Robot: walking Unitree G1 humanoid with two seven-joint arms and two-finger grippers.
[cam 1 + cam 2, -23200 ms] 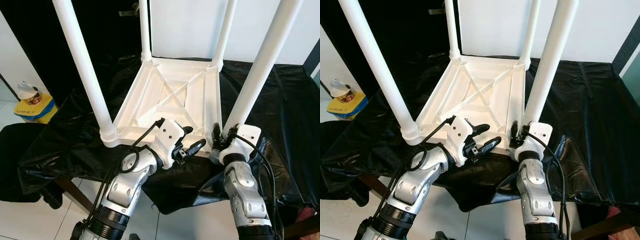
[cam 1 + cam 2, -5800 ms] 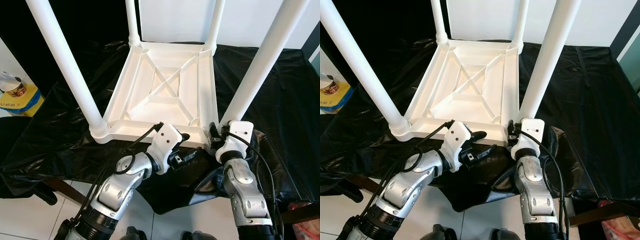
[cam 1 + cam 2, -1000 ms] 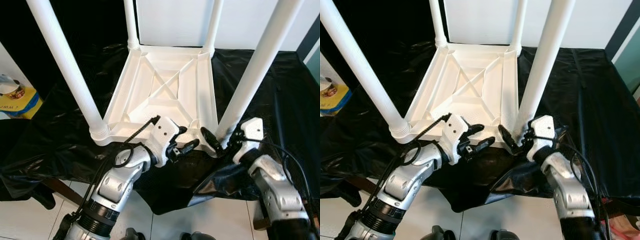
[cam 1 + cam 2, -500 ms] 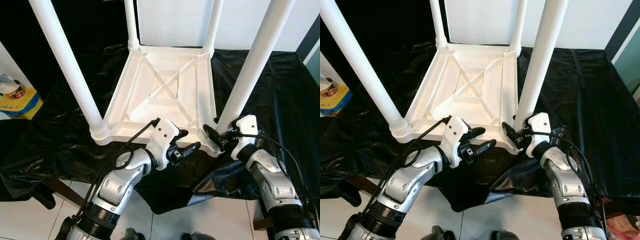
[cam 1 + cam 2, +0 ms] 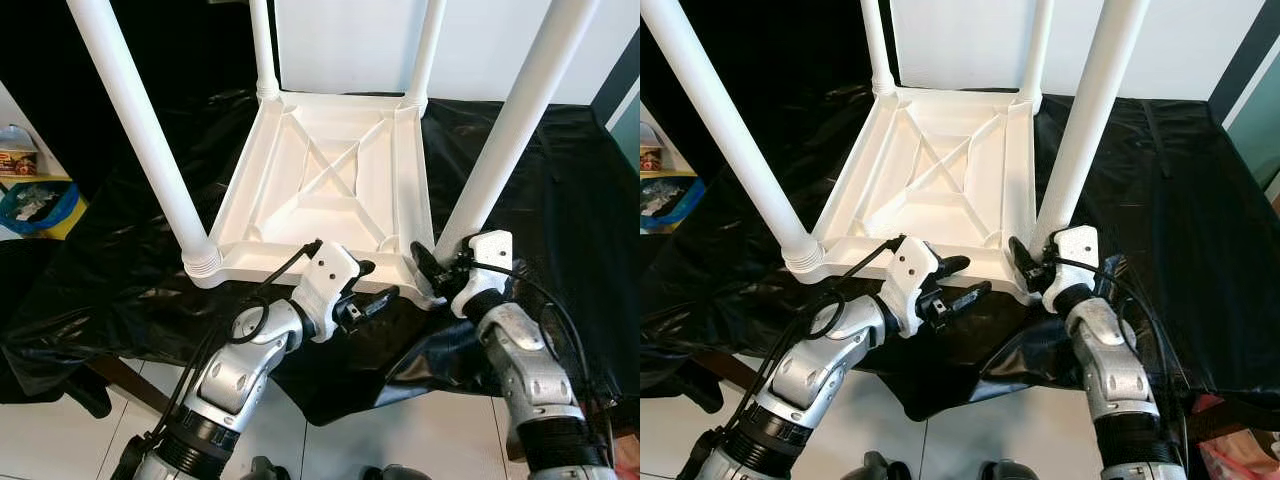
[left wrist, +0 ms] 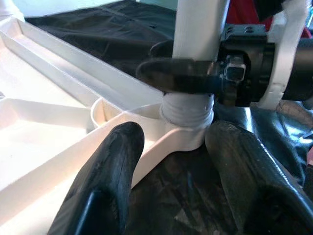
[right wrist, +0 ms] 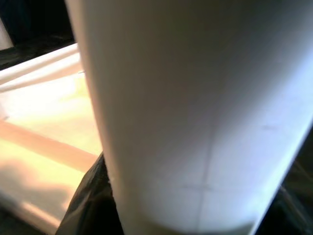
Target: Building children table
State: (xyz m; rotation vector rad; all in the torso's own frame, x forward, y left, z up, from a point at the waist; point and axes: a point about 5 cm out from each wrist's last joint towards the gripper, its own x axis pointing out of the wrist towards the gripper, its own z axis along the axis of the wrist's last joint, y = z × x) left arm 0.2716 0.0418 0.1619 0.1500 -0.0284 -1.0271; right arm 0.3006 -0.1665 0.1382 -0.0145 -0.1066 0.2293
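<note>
A small white plastic table (image 5: pixel 330 190) lies upside down on a surface (image 5: pixel 560 190) covered with crinkly black plastic sheet. Its four round white legs stick up in the air. The underside has raised ribs that make an X in the middle.

The right pincer (image 5: pixel 432 272) is at the bottom of the near right leg (image 5: pixel 510 125), where the leg screws into the corner of the table. One black finger (image 6: pixel 178 77) lies across the front of the leg, just above the ribbed ring at its foot. From the right wrist view the leg is very close and blurry. The pincer seems to be pinching the leg, with the leg sitting between its two fingers.

The left pincer (image 5: pixel 372 288) is at the near edge of the table, a little to the left of that same corner. Its two black fingers are spread apart, with nothing between them. In the left wrist view they point at the leg's foot and the table edge, and I cannot tell if they touch the edge.

Off to the left side, on the floor by the wall, is a yellow box (image 5: pixel 55 205) with a blue bag (image 5: pixel 35 200) in it. The bag has some scraps inside. A little tub (image 5: pixel 15 160) stands behind it; what is in it is too small to tell.
</note>
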